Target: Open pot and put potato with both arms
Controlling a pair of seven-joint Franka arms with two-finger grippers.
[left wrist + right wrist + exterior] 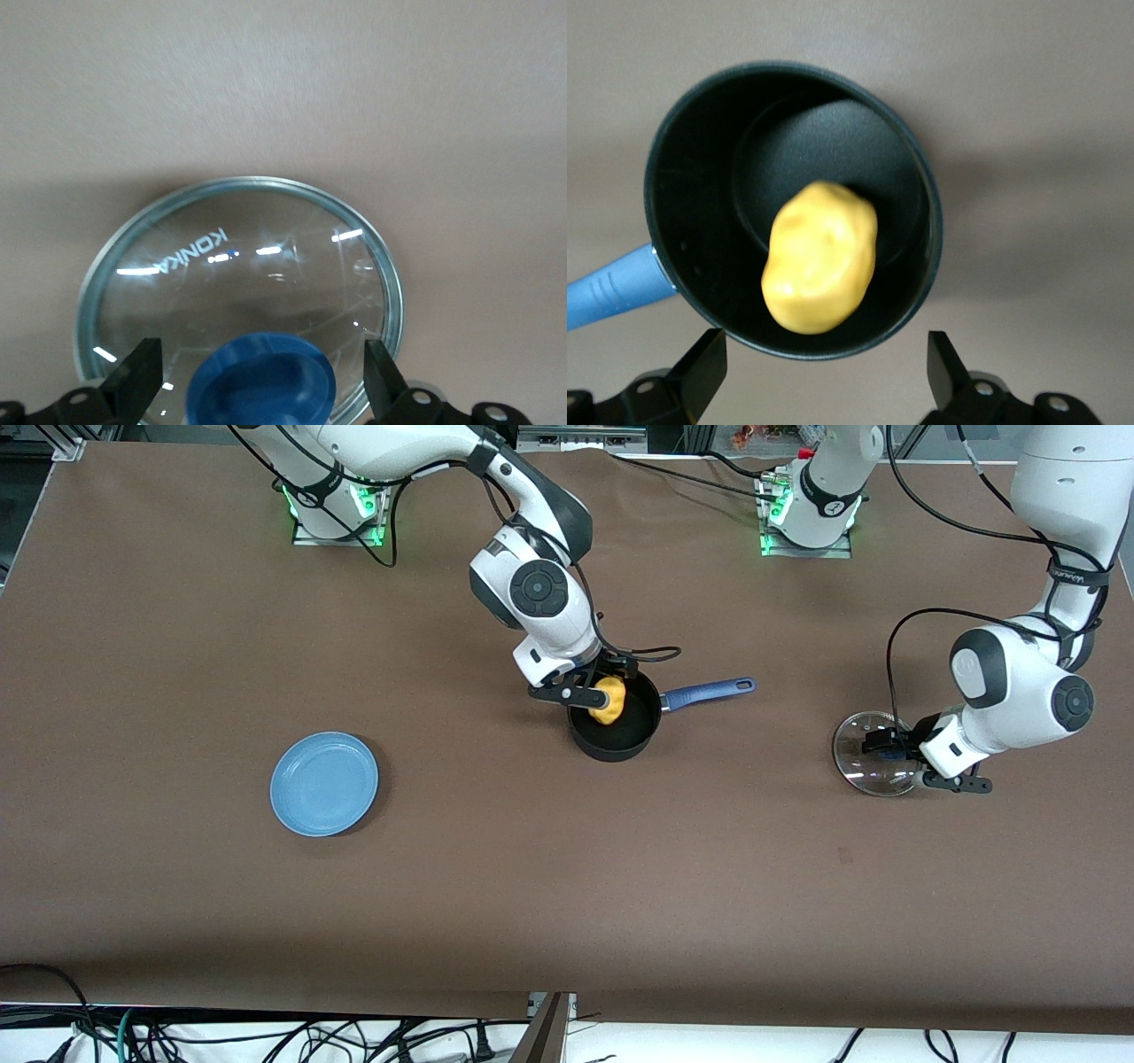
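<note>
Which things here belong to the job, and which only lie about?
Job:
- pot, open
- potato in the pot
- lid on the table
- right gripper over the pot, fingers open
- left gripper at the lid's knob, fingers open

Lying about:
- blue plate

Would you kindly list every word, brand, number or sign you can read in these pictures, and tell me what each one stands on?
"KONKA": printed on the glass lid, seen upside down in the left wrist view.
A small marking on the black band of the left arm: too small to read.
The pot, the potato and the blue plate show no text.
</note>
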